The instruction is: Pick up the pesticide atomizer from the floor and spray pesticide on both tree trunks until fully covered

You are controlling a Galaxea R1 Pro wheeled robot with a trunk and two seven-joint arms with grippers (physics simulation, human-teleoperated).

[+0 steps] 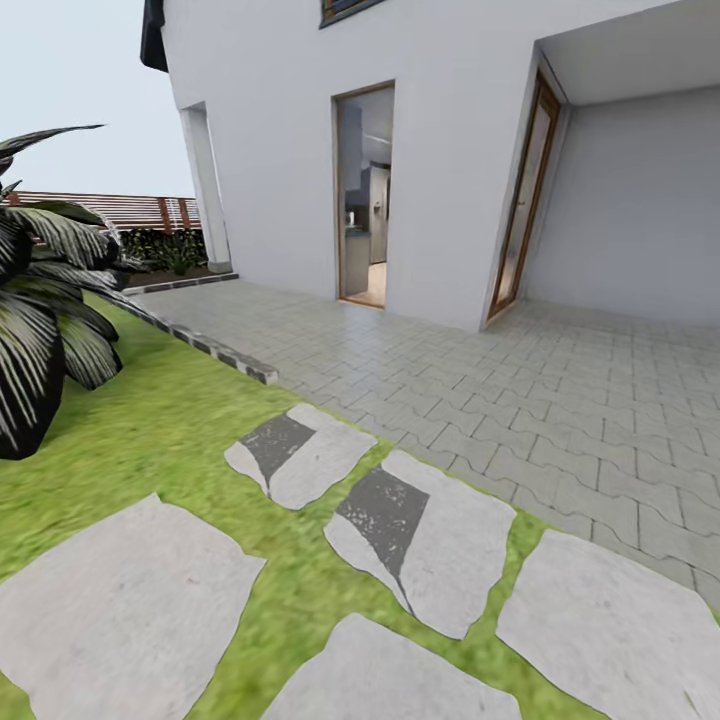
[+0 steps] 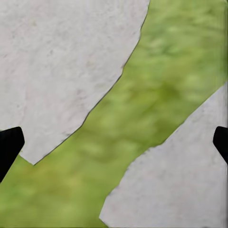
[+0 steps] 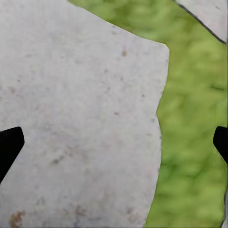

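Observation:
The pesticide atomizer and the trees are out of view. My left gripper is open, its two black fingertips wide apart over a strip of grass between pale stepping stones. Open as well, my right gripper hangs above a large grey stepping stone with grass beside it. Nothing sits between either pair of fingers. The garden's lawn fills the lower left of the head view, with a stretch of brown slat fence far behind it.
A white house with an open doorway stands ahead, fronted by a grey paved patio. Flat stepping stones cross the grass. A dark palm-like plant leans in at the left. A stone kerb edges the lawn.

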